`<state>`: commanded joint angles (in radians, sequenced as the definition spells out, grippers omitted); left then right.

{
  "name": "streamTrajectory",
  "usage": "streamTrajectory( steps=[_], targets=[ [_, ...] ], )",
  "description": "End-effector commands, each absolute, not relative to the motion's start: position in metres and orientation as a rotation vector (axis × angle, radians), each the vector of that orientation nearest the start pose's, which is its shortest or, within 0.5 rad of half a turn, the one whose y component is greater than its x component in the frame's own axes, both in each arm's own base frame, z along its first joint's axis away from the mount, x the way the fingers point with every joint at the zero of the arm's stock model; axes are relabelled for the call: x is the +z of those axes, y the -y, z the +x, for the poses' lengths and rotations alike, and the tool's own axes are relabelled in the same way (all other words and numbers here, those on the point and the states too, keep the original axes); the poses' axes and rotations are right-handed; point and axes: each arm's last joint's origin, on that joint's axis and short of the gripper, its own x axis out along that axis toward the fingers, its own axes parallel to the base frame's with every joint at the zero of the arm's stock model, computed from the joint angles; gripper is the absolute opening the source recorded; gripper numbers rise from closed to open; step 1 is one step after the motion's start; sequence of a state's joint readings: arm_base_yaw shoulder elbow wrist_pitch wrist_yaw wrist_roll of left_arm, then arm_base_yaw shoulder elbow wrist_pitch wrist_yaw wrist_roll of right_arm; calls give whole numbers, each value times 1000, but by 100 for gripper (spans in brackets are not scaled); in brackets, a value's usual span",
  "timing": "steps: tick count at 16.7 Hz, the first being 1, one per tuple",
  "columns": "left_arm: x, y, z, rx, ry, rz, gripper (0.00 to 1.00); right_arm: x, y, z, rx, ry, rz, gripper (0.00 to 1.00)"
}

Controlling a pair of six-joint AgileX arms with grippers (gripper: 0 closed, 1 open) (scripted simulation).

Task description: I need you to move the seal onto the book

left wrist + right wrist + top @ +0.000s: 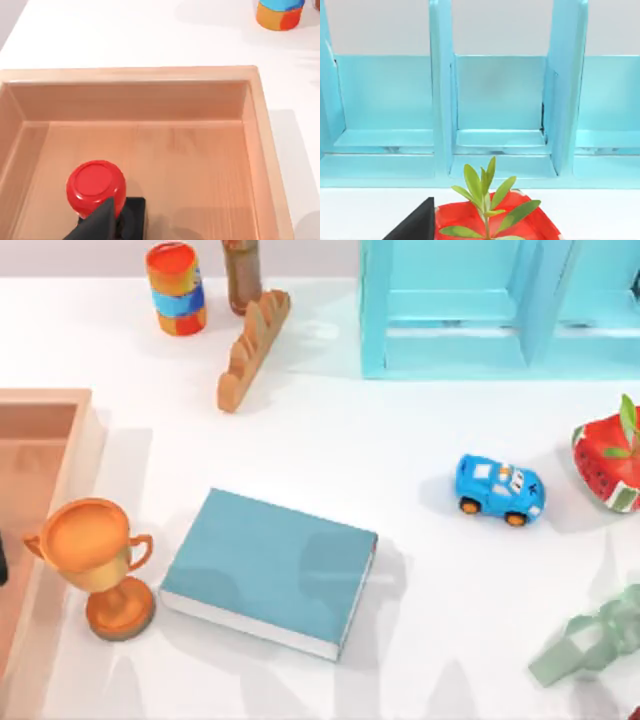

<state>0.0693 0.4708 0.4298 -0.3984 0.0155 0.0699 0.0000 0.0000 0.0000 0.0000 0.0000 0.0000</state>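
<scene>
From above, a white table (330,450) holds a teal-blue book (272,568) lying flat near the middle, slightly turned, white page edges showing along its near side; just beside its left edge stands an orange trophy cup (95,562); a wooden tray (45,455) sits at the table's left edge; at the back stand a striped can (176,288), a brown bottle (241,275) and a bread loaf (254,348) leaning diagonally; a light-blue shelf unit (500,305) fills the back right; a blue toy car (499,489) sits right of the book, well apart from it; a red watermelon-patterned planter (608,464) with green leaves rests at the right edge; a pale green object (592,640) lies at the lower right.

Over the tray, the left wrist view looks down into the wooden tray (260,150); the seal (97,190) stands on the tray floor, red round knob above its black base; one dark fingertip (97,225) of the left gripper touches or overlaps the knob; whether that gripper is clenched or released I cannot tell; the striped can (280,12) shows beyond.

Facing the shelf, the right wrist view shows the light-blue compartments (500,100), the planter (495,220) below, and one dark fingertip (417,225); the right gripper's state I cannot tell.
</scene>
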Motion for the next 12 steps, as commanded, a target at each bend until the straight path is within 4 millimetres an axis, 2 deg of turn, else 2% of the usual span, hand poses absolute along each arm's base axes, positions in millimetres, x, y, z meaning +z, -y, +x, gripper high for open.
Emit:
streamTrajectory(
  steps=[2, 5, 9, 12],
  targets=[
    [247, -14, 149, 50, -627, 59, 100, 160, 1, 106, 0, 0, 0, 100],
    [266, -27, 194, 50, -927, 68, 100, 160, 1, 106, 0, 0, 0, 100],
    [268, -50, 263, 14, -1280, 66, 100, 160, 1, 106, 0, 0, 0, 100],
    [262, -68, 305, -13, -1455, 53, 100, 160, 1, 106, 0, 0, 0, 100]
  ],
)
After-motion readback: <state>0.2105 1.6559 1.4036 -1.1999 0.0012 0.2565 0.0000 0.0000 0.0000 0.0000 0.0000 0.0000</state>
